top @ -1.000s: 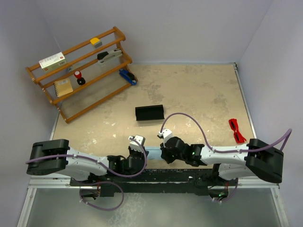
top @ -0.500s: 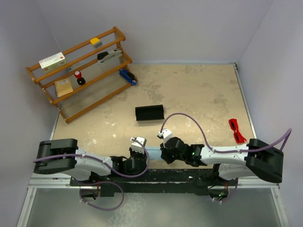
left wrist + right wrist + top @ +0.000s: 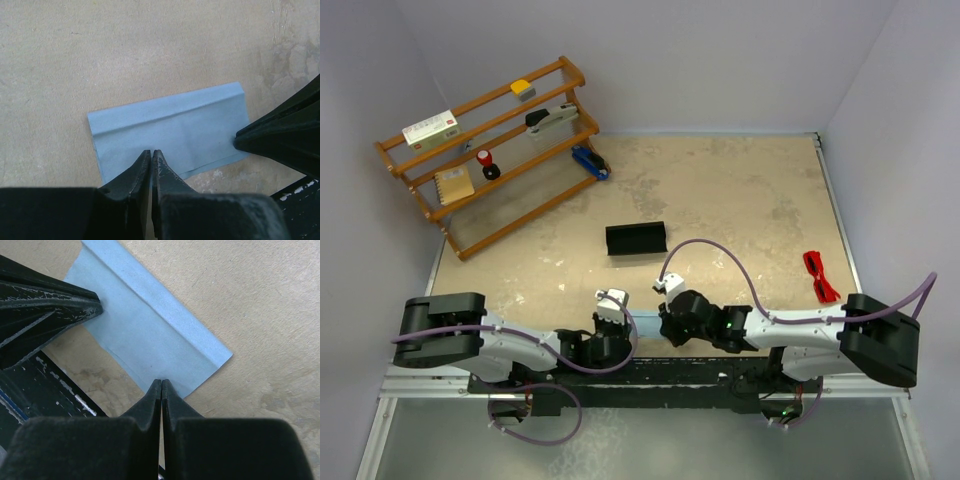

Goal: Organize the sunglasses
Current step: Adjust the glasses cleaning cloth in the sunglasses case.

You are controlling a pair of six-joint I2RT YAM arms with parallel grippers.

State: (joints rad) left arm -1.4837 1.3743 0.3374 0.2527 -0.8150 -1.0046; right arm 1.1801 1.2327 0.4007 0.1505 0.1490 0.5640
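Here, start from the pale blue cloth [image 3: 170,130]: spread flat on the sandy, mottled counter [image 3: 740,190], close to the arm bases, with one raised crease running lengthwise near the long edge away from the left wrist camera.

Note the left claw [image 3: 151,152] clenched, black fingers pressed together with barely a slit between them, tips set over the cloth just inside its long edge. Fabric pinched or merely touched: impossible to tell.

See the right claw [image 3: 161,383] likewise clenched, fingers meeting in a thin line, tips over the cloth close to a corner at the opposite end. Again, caught fabric or bare contact: impossible to tell. In the left wrist view, the right claw's dark tip touching the cloth's short edge. Both claws at the cloth, then, one toward each end, close together yet apart.

Find the sunglasses [image 3: 819,276] well to the right of the cloth and a little farther from the arms: small, bright red, folded, lying on the counter, touched by neither claw.

Straight beyond the cloth, apart from it, a long black case [image 3: 636,239].

Far beyond the cloth and to its left, a wooden rack [image 3: 505,225] set at a slant, carrying a white box [image 3: 431,128], a small notebook [image 3: 453,185], a black stapler [image 3: 550,118], a yellow-topped item [image 3: 523,89], a red-and-black item [image 3: 486,163] and a blue item [image 3: 590,162] at its lower right end.
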